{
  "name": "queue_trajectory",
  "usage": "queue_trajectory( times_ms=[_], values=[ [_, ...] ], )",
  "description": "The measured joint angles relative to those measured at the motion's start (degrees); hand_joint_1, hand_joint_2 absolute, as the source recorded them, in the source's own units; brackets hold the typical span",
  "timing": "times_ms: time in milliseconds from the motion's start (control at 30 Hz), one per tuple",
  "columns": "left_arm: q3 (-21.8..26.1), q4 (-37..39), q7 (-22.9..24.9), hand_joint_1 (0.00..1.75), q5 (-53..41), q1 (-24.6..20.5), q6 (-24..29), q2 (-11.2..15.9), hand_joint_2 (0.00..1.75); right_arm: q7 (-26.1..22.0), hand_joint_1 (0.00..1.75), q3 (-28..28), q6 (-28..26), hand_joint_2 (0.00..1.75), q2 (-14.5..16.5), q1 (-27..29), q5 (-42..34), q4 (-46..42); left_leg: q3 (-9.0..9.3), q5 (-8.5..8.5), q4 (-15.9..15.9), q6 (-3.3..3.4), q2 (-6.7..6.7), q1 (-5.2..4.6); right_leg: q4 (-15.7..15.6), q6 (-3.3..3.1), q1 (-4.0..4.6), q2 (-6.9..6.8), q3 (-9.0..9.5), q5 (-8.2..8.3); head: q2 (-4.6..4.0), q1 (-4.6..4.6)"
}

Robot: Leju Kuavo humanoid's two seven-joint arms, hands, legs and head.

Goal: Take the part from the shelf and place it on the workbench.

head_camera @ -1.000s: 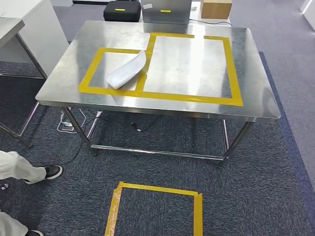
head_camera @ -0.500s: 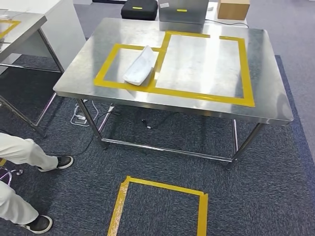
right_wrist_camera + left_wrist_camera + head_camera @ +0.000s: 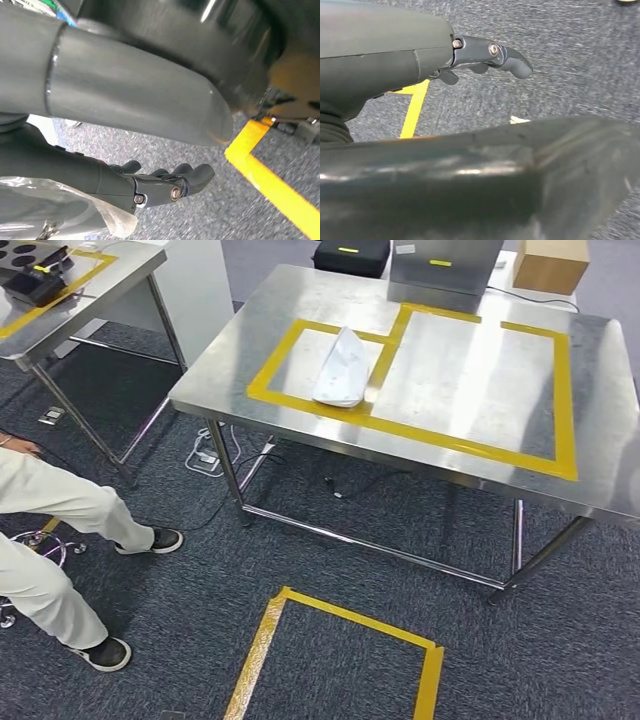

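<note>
Sitting at far left: a person [image 3: 56,540] in pale trousers, feet on the carpet, beside a side desk [image 3: 113,280] carrying a black tray [image 3: 34,280].

Lying further right on the main desk [image 3: 219,390]: the white part [image 3: 343,368], resting in the left taped box with its near end overlapping the yellow tape [image 3: 392,425]. Running its long axis away from the robot, leaning slightly rightward at the far end. Sitting ahead and a little right of centre, so likely lying somewhat closer to the right hand, though well apart from both.

Hanging low over the carpet: the left hand [image 3: 486,55], fingers [image 3: 516,65] stretched out and gripping nothing. Hanging likewise on the other side: the right hand [image 3: 166,182], fingers [image 3: 200,172] lying side by side, lightly bent, holding nothing, near a yellow floor strip [image 3: 271,185].

Judging from this: looking as though the part is already placed, with neither arm raised toward the desk.
</note>
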Motion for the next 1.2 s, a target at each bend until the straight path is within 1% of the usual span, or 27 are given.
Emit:
queue_trajectory(
  times_ms=[33,100,167,200,233,267,333,367,400,433,467,500,567,633,667,700,733,767,800,867,933,967,1000,1067,1133,1167,1200],
  values=[
    [-0.02,0.03,0.0,0.0,-0.19,0.09,0.01,0.01,0.0,-0.13,0.0,0.0,0.01,0.0,-0.01,-0.03,0.01,0.0,-0.03,0.18,-0.19,0.39,-0.47,0.11,0.95,0.29,-0.1,1.12,-0.44,-0.85,0.0,0.13],
    [-0.08,0.08,0.0,0.0,-0.57,0.0,0.01,-0.01,0.0,-0.32,0.0,0.0,0.02,0.0,-0.03,0.07,0.02,0.0,-0.2,0.53,-0.39,1.02,-1.44,0.27,6.74,0.66,-0.25,4.17,-3.23,-4.27,0.0,0.41],
    [-0.16,0.13,0.04,0.0,-0.83,-0.13,0.01,-0.05,0.0,-0.36,0.0,0.0,0.01,0.0,-0.08,0.27,-0.02,0.0,-0.48,0.67,-0.32,1.3,-2.68,0.18,14.94,0.73,-0.24,5.42,-7.22,-7.5,0.0,0.46],
    [-0.19,0.15,0.08,0.0,-0.91,-0.12,0.01,-0.07,0.0,-0.36,0.0,-0.01,0.01,0.0,-0.1,0.35,-0.05,0.0,-0.54,0.7,-0.27,1.35,-3.36,0.12,17.14,0.72,-0.22,5.58,-8.43,-7.68,0.0,0.45],
    [-0.22,0.16,0.12,0.0,-0.99,-0.1,0.01,-0.07,0.0,-0.35,0.0,-0.01,-0.01,0.0,-0.14,0.42,-0.08,0.0,-0.55,0.7,-0.18,1.35,-4.11,0.09,16.98,0.65,-0.22,5.69,-8.57,-6.64,0.0,0.45],
    [-0.27,0.17,0.15,0.0,-1.14,-0.1,0.01,-0.08,0.0,-0.36,0.0,-0.02,-0.03,0.0,-0.19,0.46,-0.09,0.0,-0.53,0.69,-0.06,1.33,-4.89,0.07,14.36,0.53,-0.23,5.95,-7.55,-4.55,0.0,0.45],
    [-0.42,0.2,0.2,0.0,-1.53,-0.19,0.01,-0.13,0.0,-0.4,0.0,-0.01,-0.1,0.0,-0.3,0.47,-0.07,0.0,-0.62,0.61,0.28,1.13,-6.37,0.01,6.2,0.2,-0.41,8.1,-4.04,-0.43,0.0,0.46],
    [-0.56,0.21,0.22,0.0,-1.75,-0.28,0.01,-0.16,0.0,-0.46,0.0,-0.01,-0.12,0.0,-0.36,0.44,-0.05,0.01,-0.83,0.59,0.48,0.92,-7.04,-0.03,3.1,0.05,-0.52,9.25,-2.66,0.5,0.0,0.44],
    [-0.72,0.23,0.24,0.0,-1.93,-0.35,0.02,-0.17,0.0,-0.52,0.0,0.0,-0.13,0.0,-0.39,0.4,-0.04,0.01,-1.11,0.65,0.61,0.6,-7.66,-0.03,1.44,-0.09,-0.59,10.11,-1.85,0.68,0.0,0.43],
    [-0.88,0.26,0.26,0.0,-2.09,-0.37,0.03,-0.17,0.0,-0.57,0.0,0.0,-0.13,0.0,-0.43,0.34,-0.01,0.01,-1.4,0.78,0.69,0.23,-8.23,0.0,0.97,-0.24,-0.6,10.3,-1.57,0.41,0.0,0.4],
    [-1.03,0.3,0.29,0.0,-2.2,-0.34,0.05,-0.15,0.0,-0.61,0.0,0.0,-0.12,0.0,-0.43,0.3,0.03,0.01,-1.68,0.97,0.7,-0.13,-8.87,0.08,0.82,-0.47,-0.62,9.74,-1.42,0.47,0.0,0.38],
    [-1.15,0.36,0.32,0.0,-2.27,-0.26,0.06,-0.09,0.0,-0.62,0.0,0.0,-0.08,0.0,-0.44,0.28,0.08,0.01,-1.92,0.94,0.94,-0.46,-8.91,0.11,0.7,-0.76,-0.69,9.05,-1.27,0.61,0.01,0.38],
    [-1.31,0.47,0.37,0.0,-2.46,-0.22,0.08,-0.01,0.0,-0.68,0.0,0.01,0.05,0.0,-0.45,0.31,0.24,0.0,-3.24,-0.77,3.7,-1.09,-6.8,0.01,0.35,-1.38,-0.9,7.48,-1.05,0.84,0.01,-0.08],
    [-1.36,0.53,0.37,0.0,-2.6,-0.39,0.09,0.0,0.0,-0.71,0.0,0.01,0.26,0.0,-0.47,0.42,0.39,0.01,-6.31,-4.48,10.54,-1.7,-3.82,0.15,0.24,-1.71,-0.84,5.75,-0.91,0.79,0.0,-0.56],
    [-1.37,0.55,0.36,0.0,-2.61,-0.46,0.09,0.0,0.0,-0.68,0.0,0.01,0.27,0.0,-0.48,0.48,0.41,0.02,-7.98,-6.03,14.2,-1.95,-3.18,0.32,0.25,-1.76,-0.78,4.81,-0.89,0.73,0.01,-0.59],
    [-1.37,0.56,0.36,0.0,-2.62,-0.47,0.09,0.0,0.0,-0.66,0.0,0.0,0.21,0.0,-0.48,0.52,0.39,0.02,-9.02,-6.68,16.59,-2.13,-2.9,0.46,0.26,-1.78,-0.74,3.93,-0.86,0.66,0.01,-0.6],
    [-1.37,0.58,0.36,0.0,-2.62,-0.41,0.09,0.0,0.0,-0.64,0.0,0.0,0.07,0.0,-0.47,0.5,0.35,0.02,-9.09,-6.23,16.92,-2.22,-2.73,0.58,0.27,-1.75,-0.73,3.11,-0.81,0.58,0.01,-0.6],
    [-1.38,0.61,0.36,0.0,-2.62,-0.33,0.09,0.01,0.0,-0.62,0.0,0.0,-0.09,0.0,-0.46,0.45,0.31,0.02,-8.02,-4.77,14.96,-2.22,-2.47,0.65,0.27,-1.69,-0.73,2.39,-0.71,0.48,0.01,-0.61],
    [-1.37,0.62,0.37,0.0,-2.63,-0.28,0.09,0.02,0.0,-0.61,0.0,0.0,-0.21,0.0,-0.44,0.38,0.29,0.02,-6.06,-2.71,11.19,-2.11,-1.81,0.67,0.27,-1.57,-0.72,1.74,-0.54,0.37,0.01,-0.61],
    [-1.38,0.63,0.38,0.0,-2.64,-0.4,0.09,0.05,0.0,-0.62,0.0,0.0,-0.41,0.0,-0.39,0.31,0.28,0.02,-2.28,-0.06,3.71,-1.55,0.92,0.28,0.33,-1.09,-0.44,0.57,-0.3,0.02,0.01,-0.6],
    [-1.38,0.64,0.4,0.0,-2.64,-0.48,0.05,0.08,0.0,-0.61,0.0,0.0,-0.52,0.0,-0.37,0.25,0.28,0.02,-1.16,0.21,1.0,-0.83,2.21,-0.17,0.35,-0.47,-0.14,-0.51,-0.05,-0.3,0.01,-0.59],
    [-1.38,0.67,0.42,0.0,-2.63,-0.44,0.01,0.09,0.0,-0.58,0.0,0.01,-0.54,0.0,-0.37,0.18,0.28,0.02,-1.32,0.25,0.95,-0.46,1.53,-0.23,0.27,-0.17,-0.13,-1.05,0.16,-0.39,0.01,-0.62],
    [-1.38,0.7,0.43,0.0,-2.62,-0.34,-0.03,0.09,0.0,-0.53,0.0,0.02,-0.52,0.0,-0.37,0.11,0.29,0.02,-1.34,0.34,0.81,-0.11,0.92,-0.16,0.26,0.19,-0.21,-1.06,0.29,-0.59,0.01,-0.62],
    [-1.38,0.76,0.45,0.0,-2.61,-0.29,-0.15,0.08,0.0,-0.45,0.0,0.04,-0.46,0.0,-0.37,0.05,0.32,0.04,-1.3,0.65,0.49,0.65,-0.27,0.06,2.22,0.78,-0.4,1.52,-0.51,-2.31,0.0,-0.41],
    [-1.38,0.81,0.46,0.0,-2.61,-0.44,-0.23,0.03,0.0,-0.36,0.0,0.03,-0.44,0.0,-0.37,0.18,0.33,0.08,-1.39,0.88,0.36,1.16,-1.51,0.13,8.99,0.92,-0.46,4.81,-3.69,-6.04,0.0,-0.16],
    [-1.38,0.84,0.46,0.0,-2.61,-0.51,-0.26,0.01,0.0,-0.3,0.0,0.03,-0.44,0.0,-0.37,0.29,0.33,0.1,-1.47,0.91,0.37,1.29,-2.23,0.05,13.14,0.86,-0.43,5.37,-5.76,-7.72,0.0,-0.14],
    [-1.38,0.87,0.46,0.0,-2.61,-0.52,-0.26,-0.01,0.0,-0.25,0.0,0.02,-0.44,0.0,-0.37,0.38,0.33,0.11,-1.49,0.93,0.39,1.35,-3.0,-0.03,16.33,0.8,-0.4,5.57,-7.47,-8.53,0.0,-0.15]
  ],
)
